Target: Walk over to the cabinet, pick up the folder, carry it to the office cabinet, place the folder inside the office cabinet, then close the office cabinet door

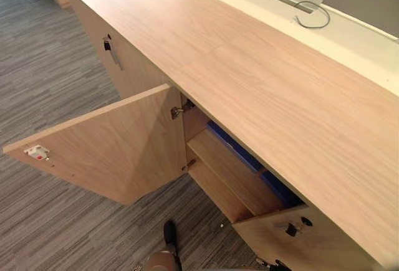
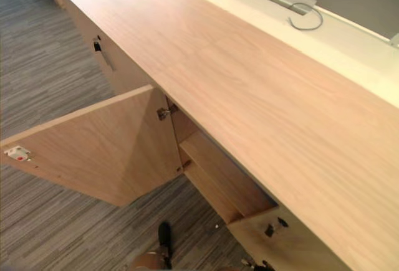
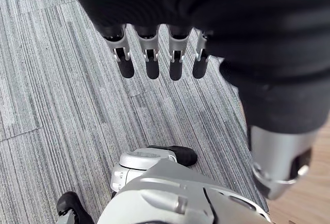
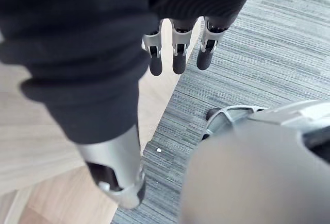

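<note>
Left robot hand [image 3: 151, 59], right robot hand [image 4: 179, 54], uncurled

Showing pale wood grain on the office cabinet [image 1: 262, 78] and its door [image 1: 118, 152], deep blue on the folder [image 1: 237, 148], grey streaked stripes on the carpet [image 1: 43, 65], cream white on the desk [image 1: 355, 37].

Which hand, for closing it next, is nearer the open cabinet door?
Left, likely: left hand hangs over carpet on the open cabinet door's side; right hand hangs farther right.
</note>
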{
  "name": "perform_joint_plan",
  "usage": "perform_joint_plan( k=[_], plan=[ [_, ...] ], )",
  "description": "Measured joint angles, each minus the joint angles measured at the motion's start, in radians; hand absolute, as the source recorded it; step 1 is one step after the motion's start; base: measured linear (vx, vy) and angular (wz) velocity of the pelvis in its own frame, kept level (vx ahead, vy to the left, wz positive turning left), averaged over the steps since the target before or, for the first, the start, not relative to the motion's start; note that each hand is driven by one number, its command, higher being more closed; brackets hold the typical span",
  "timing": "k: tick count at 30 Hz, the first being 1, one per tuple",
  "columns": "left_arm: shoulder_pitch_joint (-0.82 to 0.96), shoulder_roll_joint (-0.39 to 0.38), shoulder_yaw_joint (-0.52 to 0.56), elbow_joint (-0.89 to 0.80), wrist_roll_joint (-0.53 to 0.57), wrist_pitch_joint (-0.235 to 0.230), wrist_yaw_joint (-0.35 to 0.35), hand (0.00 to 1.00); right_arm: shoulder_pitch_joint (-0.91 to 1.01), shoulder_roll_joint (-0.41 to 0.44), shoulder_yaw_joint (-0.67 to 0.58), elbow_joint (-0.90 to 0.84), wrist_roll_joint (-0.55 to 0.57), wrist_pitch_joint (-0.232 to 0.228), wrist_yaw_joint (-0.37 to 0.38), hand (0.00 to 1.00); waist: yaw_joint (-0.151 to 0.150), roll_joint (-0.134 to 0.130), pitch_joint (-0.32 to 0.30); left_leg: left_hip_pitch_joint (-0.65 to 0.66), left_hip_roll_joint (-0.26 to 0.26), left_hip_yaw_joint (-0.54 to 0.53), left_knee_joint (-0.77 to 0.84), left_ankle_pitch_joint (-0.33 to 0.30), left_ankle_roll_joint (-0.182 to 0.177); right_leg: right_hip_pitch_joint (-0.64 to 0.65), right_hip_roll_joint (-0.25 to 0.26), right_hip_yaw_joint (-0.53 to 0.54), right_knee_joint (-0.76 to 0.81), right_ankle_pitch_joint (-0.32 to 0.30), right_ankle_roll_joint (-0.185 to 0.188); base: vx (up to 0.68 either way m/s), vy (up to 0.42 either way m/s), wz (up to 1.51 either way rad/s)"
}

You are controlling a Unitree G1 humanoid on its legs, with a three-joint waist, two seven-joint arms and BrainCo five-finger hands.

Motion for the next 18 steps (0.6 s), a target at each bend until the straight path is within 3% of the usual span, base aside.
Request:
perform_joint_plan(
  k=[2, 4, 10, 12, 13, 16, 18],
  plan=[
    [-0.001, 0.012, -0.042, -0.002, 0.006, -0.001, 0.0, 0.0, -0.017, 0.002, 0.0, 0.008, 0.0, 0.0, 0.0, 0.0, -0.001, -0.006, 0.004, 0.004, -0.006, -0.009, 0.001, 0.002, 0.003, -0.017, -0.019, -0.004, 0.067, 0.006, 0.006, 0.1, 0.061, 0.27],
    [-0.003, 0.026, -0.074, -0.011, 0.027, -0.003, 0.0, 0.0, -0.042, 0.012, 0.0, 0.008, -0.001, 0.0, 0.0, 0.0, 0.004, -0.016, 0.012, 0.017, 0.0, -0.01, 0.005, 0.002, 0.003, -0.041, -0.047, 0.008, 0.157, 0.029, -0.017, 0.05, 0.103, 0.1],
    [-0.011, 0.041, -0.129, -0.011, 0.106, -0.01, 0.012, 0.0, -0.056, 0.019, 0.0, -0.021, 0.0, -0.002, -0.001, 0.0, -0.002, -0.004, 0.022, 0.044, -0.018, -0.012, 0.0, -0.027, 0.002, -0.097, -0.123, 0.046, 0.324, 0.052, -0.024, -0.03, 0.094, -0.07],
    [-0.012, 0.045, -0.141, -0.006, 0.108, -0.015, 0.017, 0.0, -0.05, 0.019, -0.001, -0.038, 0.002, -0.003, -0.002, 0.0, -0.006, -0.004, 0.027, 0.062, -0.037, -0.025, 0.0, -0.04, 0.018, -0.119, -0.153, 0.124, 0.419, 0.056, -0.031, -0.12, 0.084, 0.12],
    [-0.014, 0.047, -0.151, -0.002, 0.105, -0.017, 0.018, 0.0, -0.039, 0.019, 0.0, -0.055, 0.004, -0.005, -0.002, 0.0, -0.01, 0.005, 0.034, 0.07, -0.042, -0.04, 0.0, -0.045, 0.024, -0.143, -0.152, 0.193, 0.462, 0.065, -0.046, -0.13, 0.065, 0.47],
    [-0.015, 0.038, -0.142, 0.0, 0.094, -0.022, 0.022, 0.0, -0.006, 0.019, 0.0, -0.061, 0.016, -0.02, -0.001, 0.0, -0.021, 0.011, 0.036, 0.05, -0.049, -0.111, 0.0, -0.047, 0.022, -0.14, -0.059, 0.414, 0.434, 0.047, -0.036, -0.12, 0.01, 0.74],
    [-0.013, 0.022, -0.117, -0.001, 0.094, -0.021, 0.024, 0.0, 0.001, 0.018, -0.004, -0.054, 0.038, -0.021, -0.002, 0.0, -0.023, 0.018, 0.034, 0.026, -0.048, -0.14, 0.0, -0.061, 0.002, -0.1, -0.024, 0.416, 0.336, 0.032, -0.039, -0.12, -0.044, 0.62]
  ],
)
